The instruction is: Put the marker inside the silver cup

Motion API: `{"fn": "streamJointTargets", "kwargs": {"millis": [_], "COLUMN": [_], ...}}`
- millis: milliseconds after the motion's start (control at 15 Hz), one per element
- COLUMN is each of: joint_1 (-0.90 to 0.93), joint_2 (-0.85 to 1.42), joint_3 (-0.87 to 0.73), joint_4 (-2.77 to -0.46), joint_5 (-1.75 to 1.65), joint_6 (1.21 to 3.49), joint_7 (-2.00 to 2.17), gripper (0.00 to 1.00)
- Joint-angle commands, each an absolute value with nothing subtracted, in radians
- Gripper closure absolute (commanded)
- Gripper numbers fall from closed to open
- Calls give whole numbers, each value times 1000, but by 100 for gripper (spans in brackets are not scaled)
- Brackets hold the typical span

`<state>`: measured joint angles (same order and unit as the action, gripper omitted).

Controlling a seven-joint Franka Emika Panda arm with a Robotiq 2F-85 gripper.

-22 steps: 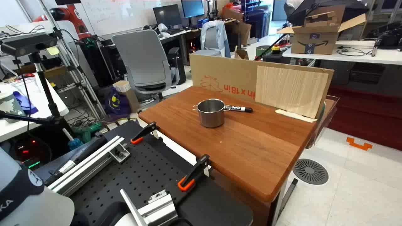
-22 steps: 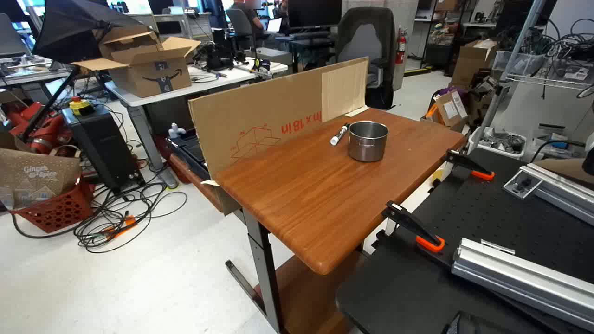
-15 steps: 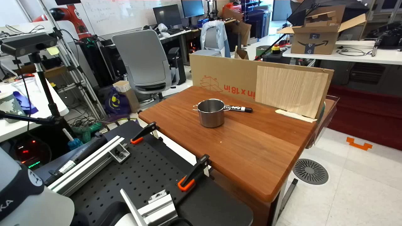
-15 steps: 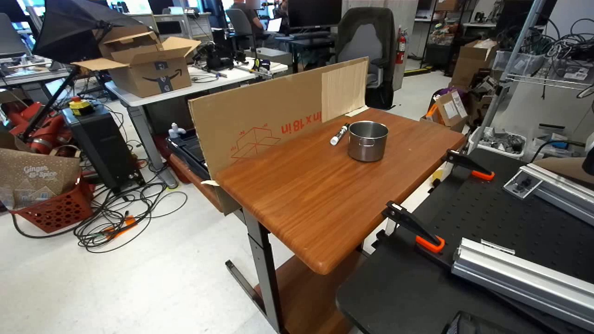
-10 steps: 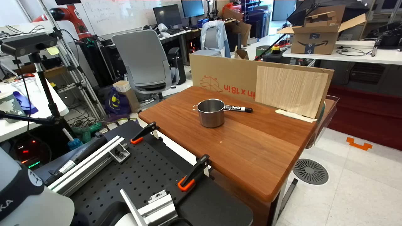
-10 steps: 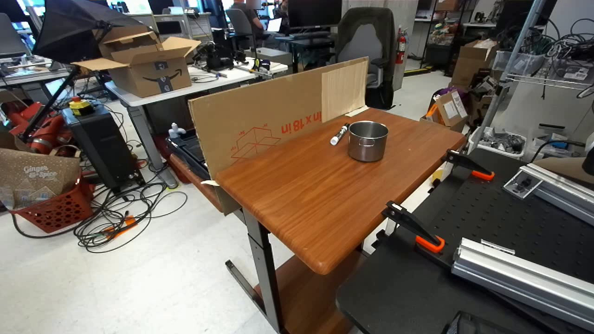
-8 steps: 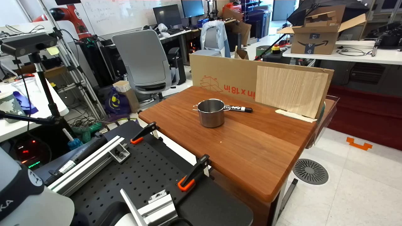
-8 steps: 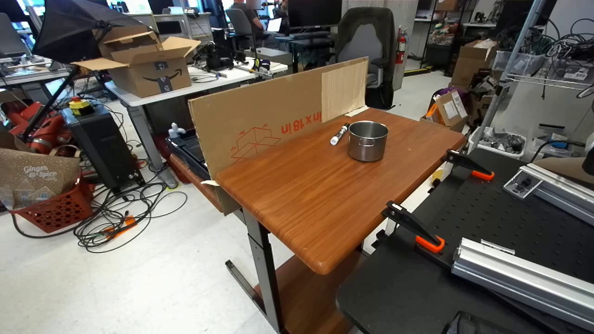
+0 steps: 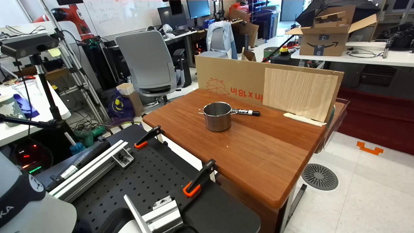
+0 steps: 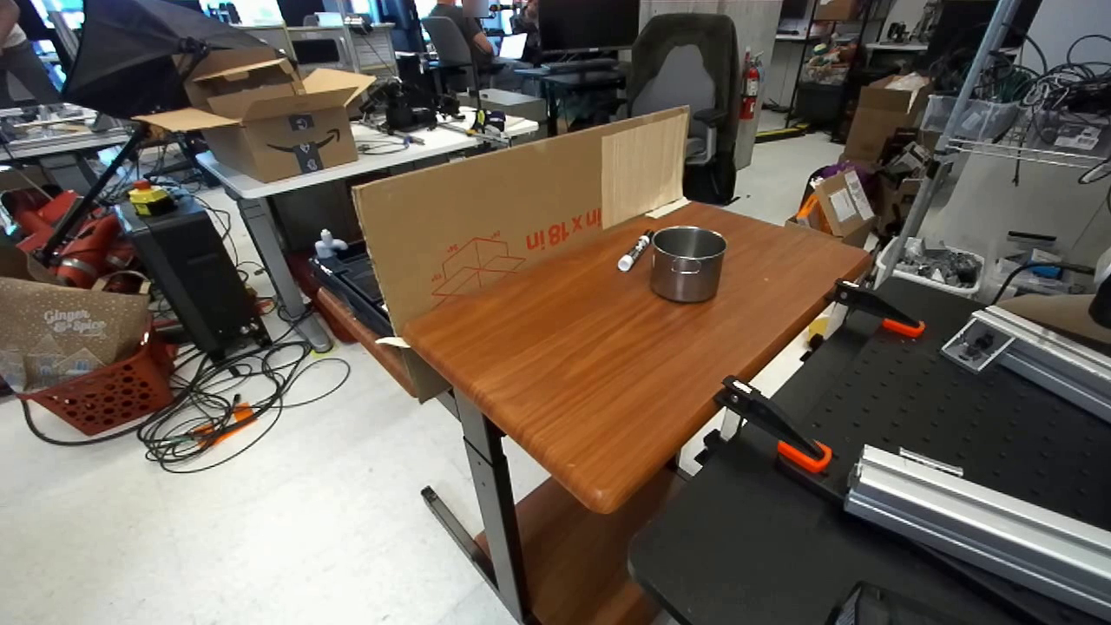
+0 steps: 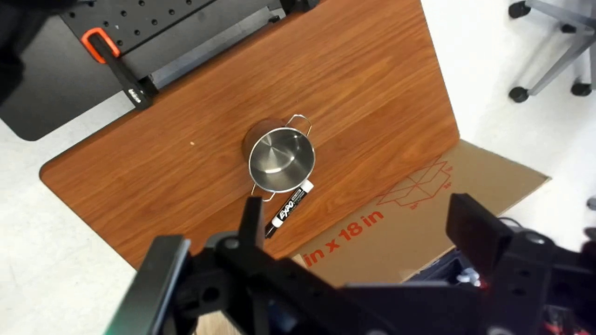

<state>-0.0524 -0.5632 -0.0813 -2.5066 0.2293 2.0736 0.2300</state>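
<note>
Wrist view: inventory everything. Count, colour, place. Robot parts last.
table: 1, brown wood, centre
silver cup: 1, shiny metal, upright on the table, mid-picture
marker: 1, black and white, lying on the table beside the silver cup
cardboard sheet: 1, tan with red print, along the table's lower-right edge
pale wood panel: 1, light brown, bottom edge, mostly hidden
clamps: 2, black and orange, along the table's upper-left edge, one cut off
perforated board: 1, black, upper left
wheeled base: 1, grey with black casters, upper right, cut off
floor: 1, white, left and right
items beyond the cardboard sheet: count unclear, dark and white, lower right
dark shape: 1, black, top-left corner, too blurred to name
tool: 1, black, in from the bottom, open
</note>
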Motion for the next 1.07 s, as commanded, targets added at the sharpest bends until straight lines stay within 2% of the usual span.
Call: {"fn": "streamJointTargets", "kwargs": {"millis": [0,267,1000], "joint_1": [-84,-105,-78], "joint_2": [-407,-235,184], "joint_3": [-45,-32,-80], "joint_4": [-2457,-2397,-2155], "joint_5": [283,258,194], "joint_6": [2196,2343,2475], "joint_7": [363,532,877], "gripper": [0,0,0]}}
